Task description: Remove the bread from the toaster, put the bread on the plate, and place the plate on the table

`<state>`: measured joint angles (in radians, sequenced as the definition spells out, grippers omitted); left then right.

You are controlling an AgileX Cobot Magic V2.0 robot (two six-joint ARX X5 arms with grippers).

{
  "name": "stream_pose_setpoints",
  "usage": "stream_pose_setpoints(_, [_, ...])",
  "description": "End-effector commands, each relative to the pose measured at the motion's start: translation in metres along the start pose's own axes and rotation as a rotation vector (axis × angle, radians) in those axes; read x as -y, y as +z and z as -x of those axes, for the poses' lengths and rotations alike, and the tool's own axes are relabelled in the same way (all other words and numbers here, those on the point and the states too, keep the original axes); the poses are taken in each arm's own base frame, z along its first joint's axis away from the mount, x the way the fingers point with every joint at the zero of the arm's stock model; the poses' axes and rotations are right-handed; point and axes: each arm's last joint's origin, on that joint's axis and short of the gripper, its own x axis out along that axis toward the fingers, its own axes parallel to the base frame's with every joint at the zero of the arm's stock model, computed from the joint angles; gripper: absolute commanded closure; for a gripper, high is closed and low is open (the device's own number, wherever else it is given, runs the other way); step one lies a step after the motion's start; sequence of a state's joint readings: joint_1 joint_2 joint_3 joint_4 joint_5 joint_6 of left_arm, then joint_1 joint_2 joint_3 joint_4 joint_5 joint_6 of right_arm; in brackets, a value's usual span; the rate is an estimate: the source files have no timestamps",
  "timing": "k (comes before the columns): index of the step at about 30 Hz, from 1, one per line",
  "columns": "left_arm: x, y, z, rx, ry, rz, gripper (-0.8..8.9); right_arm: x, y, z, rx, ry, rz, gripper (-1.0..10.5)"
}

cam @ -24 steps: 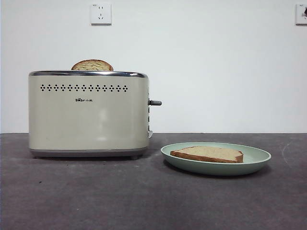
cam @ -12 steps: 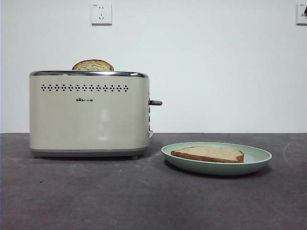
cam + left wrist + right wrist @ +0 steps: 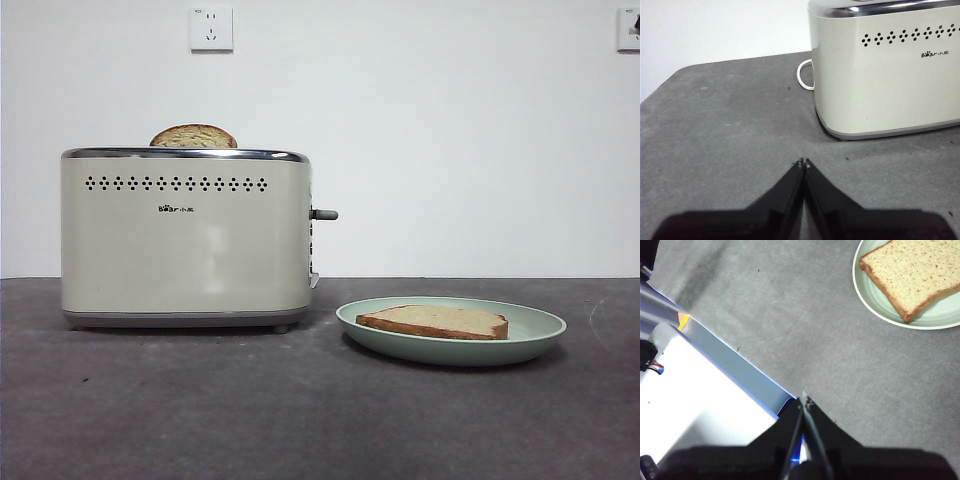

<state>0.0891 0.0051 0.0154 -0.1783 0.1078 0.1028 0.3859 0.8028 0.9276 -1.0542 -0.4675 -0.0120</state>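
1. The toaster (image 3: pixel 186 238) stands upright on the table (image 3: pixel 250 410), toward its left side and near its back edge, with the grey side lever (image 3: pixel 324 214) facing the plate.
2. A narrower slice (image 3: pixel 193 136) with a rounded, speckled brown top pokes up out of the toaster's top slot.
3. The plate (image 3: pixel 451 332) rests flat on the table, just to the right of the toaster and apart from it.
4. The bread (image 3: pixel 433 321) lies flat inside the plate, roughly at its middle, pale face up and dark crust edge toward the front.
5. The left gripper (image 3: pixel 803 162) has its two jaws pressed together tip to tip, gripping nothing. It hangs over bare table in front of the toaster's (image 3: pixel 885 70) lower corner, near it but not touching.
6. A white cord loop (image 3: pixel 805 75) shows beside that toaster end, on the table.
7. The right gripper (image 3: pixel 804 399) also has its jaws closed against each other, with nothing between them. It sits over the table's (image 3: pixel 805 325) near edge, where a white and blue surface (image 3: pixel 705 385) below the tabletop shows.
8. From that right gripper, the plate (image 3: pixel 875 300) and the bread (image 3: pixel 912 272) lie well apart across open tabletop, neither touched.
9. Neither arm shows in the front view.
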Motion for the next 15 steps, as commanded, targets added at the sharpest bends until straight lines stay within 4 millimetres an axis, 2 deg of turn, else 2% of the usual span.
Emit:
stream_pose_setpoints(1, [0.0,-0.004,-0.001,-0.006,0.003,0.01,8.17,0.0,0.0,0.0,0.005,-0.002,0.008,9.5])
stream_pose_setpoints(6, [0.0,-0.004,-0.001,-0.006,0.003,0.01,8.17,0.0,0.0,0.0,0.005,-0.003,0.009,9.5])
stream_pose_setpoints(10, [0.0,-0.004,-0.001,-0.006,0.003,0.01,8.17,0.001,-0.002,0.012,0.087,-0.084,0.073,9.5])
stream_pose_setpoints(15, [0.0,-0.004,-0.001,-0.006,0.003,0.01,8.17,-0.004,-0.001,0.042,0.456,-0.185,0.151,9.5])
